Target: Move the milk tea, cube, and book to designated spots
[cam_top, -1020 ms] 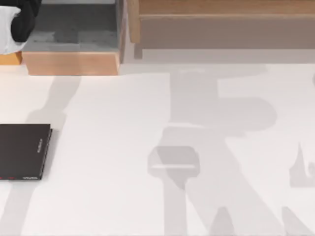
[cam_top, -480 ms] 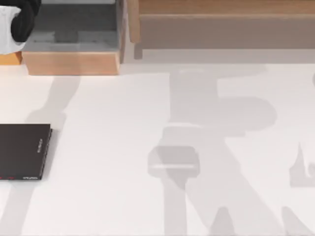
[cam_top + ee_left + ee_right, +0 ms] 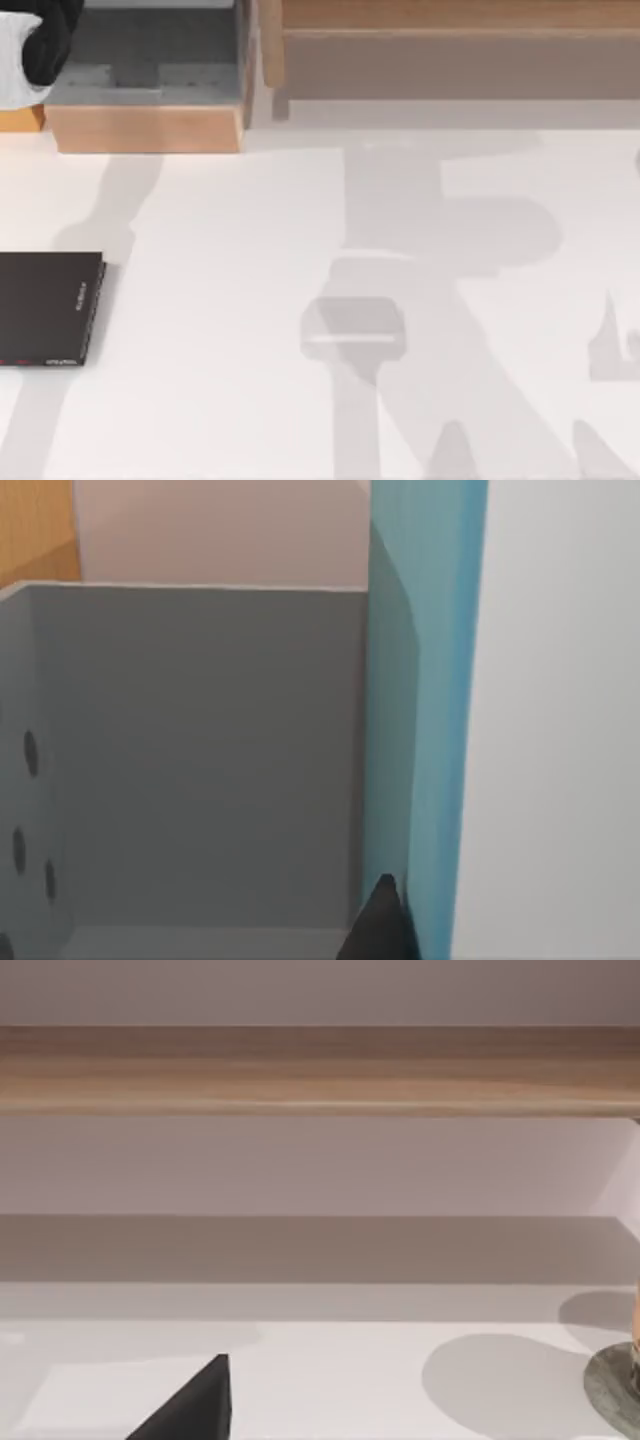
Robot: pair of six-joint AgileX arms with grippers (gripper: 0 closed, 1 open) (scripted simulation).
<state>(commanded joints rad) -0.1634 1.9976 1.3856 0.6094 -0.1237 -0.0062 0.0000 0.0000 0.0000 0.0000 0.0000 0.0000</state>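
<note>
The book (image 3: 425, 680) stands upright in the left wrist view, with its teal-blue cover facing a grey compartment (image 3: 200, 760) and white page edges beside it. One dark fingertip (image 3: 382, 925) of my left gripper presses against the cover, and the gripper is shut on the book. In the top view my left arm (image 3: 40, 45) sits at the far left back corner, beside the grey compartment (image 3: 150, 50) of a wooden box. A dark fingertip (image 3: 195, 1405) of my right gripper hangs over the white table. The milk tea and the cube are out of view.
A flat black book (image 3: 45, 308) lies at the table's left edge. A long wooden shelf (image 3: 450, 50) runs along the back right. The wooden box's front wall (image 3: 145, 128) faces the table. A grey round base (image 3: 615, 1385) sits at the right wrist view's edge.
My left arm has shifted slightly toward the back at the top view's far left corner. The shadow inside the grey compartment has changed shape. Nothing else has moved.
</note>
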